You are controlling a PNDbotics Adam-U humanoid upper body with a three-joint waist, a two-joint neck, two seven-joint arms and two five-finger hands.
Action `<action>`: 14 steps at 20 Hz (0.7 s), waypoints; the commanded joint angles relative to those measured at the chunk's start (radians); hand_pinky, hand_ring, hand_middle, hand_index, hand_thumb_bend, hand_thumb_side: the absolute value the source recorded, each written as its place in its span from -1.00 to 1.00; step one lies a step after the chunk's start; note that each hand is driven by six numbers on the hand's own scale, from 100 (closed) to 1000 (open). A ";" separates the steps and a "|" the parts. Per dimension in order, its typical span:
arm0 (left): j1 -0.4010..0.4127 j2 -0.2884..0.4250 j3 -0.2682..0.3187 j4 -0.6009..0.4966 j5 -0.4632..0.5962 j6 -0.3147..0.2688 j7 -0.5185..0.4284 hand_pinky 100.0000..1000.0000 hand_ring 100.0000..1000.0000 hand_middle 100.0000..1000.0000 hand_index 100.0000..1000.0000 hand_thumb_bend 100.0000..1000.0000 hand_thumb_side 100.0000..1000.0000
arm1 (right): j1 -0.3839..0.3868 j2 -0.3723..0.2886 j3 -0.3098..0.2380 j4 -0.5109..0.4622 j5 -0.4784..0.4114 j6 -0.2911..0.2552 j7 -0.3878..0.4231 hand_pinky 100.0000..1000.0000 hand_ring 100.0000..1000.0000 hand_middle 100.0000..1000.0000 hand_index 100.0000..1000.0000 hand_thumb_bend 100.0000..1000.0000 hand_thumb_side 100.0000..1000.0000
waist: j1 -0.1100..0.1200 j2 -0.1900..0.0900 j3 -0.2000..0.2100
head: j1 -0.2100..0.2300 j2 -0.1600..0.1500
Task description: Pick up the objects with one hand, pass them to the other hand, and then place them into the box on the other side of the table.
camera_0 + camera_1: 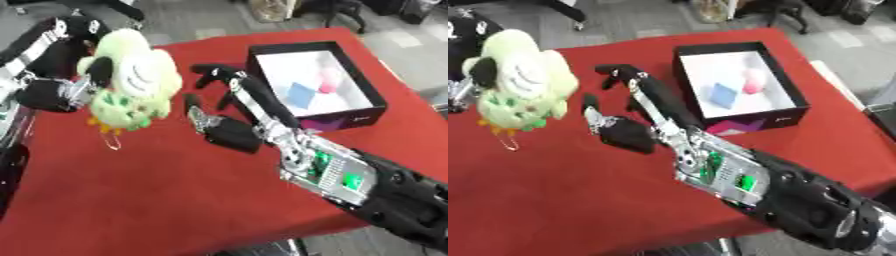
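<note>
Tabletop [175, 200]: red cloth, I see it running askew across both views.

Right arm: enters from the lower right, reaching over the middle of the tabletop.

Box [372, 95]: black walls, white floor, open top, on the far right of the tabletop. Inside I see a blue square [300, 94] and a pink item [330, 80], side by side, too blurred to identify.

Plush [131, 82]: pale green and cream, with orange bits at the bottom. It is held up above the left edge of the tabletop.

Left hand [57, 92]: my fingers are wrapped around the plush from its left side.

Right hand [232, 127]: fingers released and outstretched toward the plush, not touching it, just left of the box.
</note>
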 commanded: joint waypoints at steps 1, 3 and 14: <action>-0.013 0.029 0.028 -0.015 0.010 -0.206 -0.225 0.17 -0.56 -0.75 -0.37 -1.00 -0.31 | -0.019 -0.018 -0.032 -0.020 0.181 0.021 0.070 0.30 0.97 0.50 0.84 -1.00 -0.18 | 0.002 -0.012 -0.002 | -0.005 -0.003; -0.014 0.034 0.038 -0.009 0.014 -0.192 -0.225 0.17 -0.57 -0.75 -0.37 -1.00 -0.30 | -0.026 -0.016 -0.042 -0.020 0.324 0.017 0.155 0.37 0.90 0.54 0.84 -1.00 -0.26 | 0.002 -0.012 -0.003 | -0.005 -0.003; -0.034 0.043 0.024 0.074 -0.027 -0.160 -0.225 0.16 -0.56 -0.75 -0.37 -1.00 -0.40 | -0.086 0.016 -0.096 -0.020 0.895 -0.218 0.497 0.77 0.51 0.68 0.82 -0.22 -0.54 | 0.002 -0.016 -0.006 | -0.003 -0.003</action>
